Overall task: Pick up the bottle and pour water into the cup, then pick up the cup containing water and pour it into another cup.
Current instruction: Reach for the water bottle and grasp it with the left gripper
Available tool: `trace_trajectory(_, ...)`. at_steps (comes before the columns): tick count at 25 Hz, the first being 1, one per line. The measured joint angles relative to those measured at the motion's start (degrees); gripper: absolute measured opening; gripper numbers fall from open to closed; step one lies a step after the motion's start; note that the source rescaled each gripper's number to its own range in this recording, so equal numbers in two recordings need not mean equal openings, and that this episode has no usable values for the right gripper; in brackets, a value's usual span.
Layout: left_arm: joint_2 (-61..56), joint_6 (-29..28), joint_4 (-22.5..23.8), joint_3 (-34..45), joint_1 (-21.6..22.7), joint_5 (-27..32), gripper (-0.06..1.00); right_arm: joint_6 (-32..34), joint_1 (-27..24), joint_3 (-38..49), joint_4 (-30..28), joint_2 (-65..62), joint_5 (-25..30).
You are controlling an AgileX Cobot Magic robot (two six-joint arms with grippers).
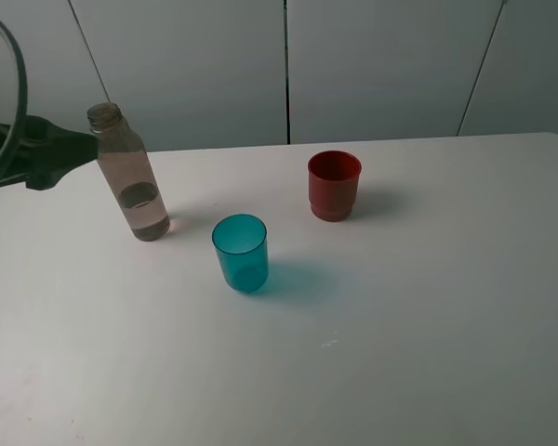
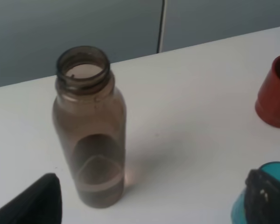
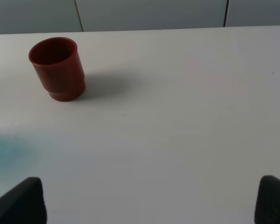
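Currently: bench (image 1: 428,353), white and matte, carries three things, all upright and well apart.

Bottle (image 1: 133,177) stands at the left rear and is the tallest item. Cap off, water only in its lower part.
- Judgement: light, weight low down; the thin smooth wall will likely flex and slip under a hard squeeze.
- Best hold: the round body above the water line and below the shoulder, not the threaded neck. Keep it upright until the mouth is over the target.

Teal cup (image 1: 241,253) sits nearer the front, right of the bottle, with no water visible in it. Light; could tip if nudged.

Red cup (image 1: 334,186) is further right and back, on a stepped base.

Nothing lies between bottle and teal cup, so the pour path looks free.

Left end effector (image 2: 154,186): fingers spread wide, nothing held. The bottle is just ahead, closer to one finger; the teal cup shows behind the other. Risk: that finger clips the cup on approach.

Right end effector (image 3: 149,196): spread, empty, over bare bench near the red cup.
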Motion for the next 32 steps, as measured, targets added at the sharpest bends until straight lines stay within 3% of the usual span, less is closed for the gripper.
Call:
trace_trajectory(4,2.8,0.0,2.2,3.8,-0.4,-11.6,1.0,0.0,0.0,0.0,0.0,0.0,0.0)
trace_trajectory(8,3.4,0.0,5.3,8.1,-0.4,-18.5,1.0,0.0,0.0,0.0,0.0,0.0,0.0)
trace_trajectory(16,7.1,0.0,5.2,15.8,0.8,-33.9,1.0,0.0,0.0,0.0,0.0,0.0,0.0)
trace_trajectory(23,11.4,-0.6,2.6,17.0,1.0,-39.7,1.0,0.0,0.0,0.0,0.0,0.0,0.0)
trace_trajectory(28,17.0,-7.3,2.3,19.1,1.0,-43.3,1.0,0.0,0.0,0.0,0.0,0.0,0.0)
trace_trajectory(32,21.5,-8.4,2.7,19.1,1.0,-47.9,1.0,0.0,0.0,0.0,0.0,0.0,0.0)
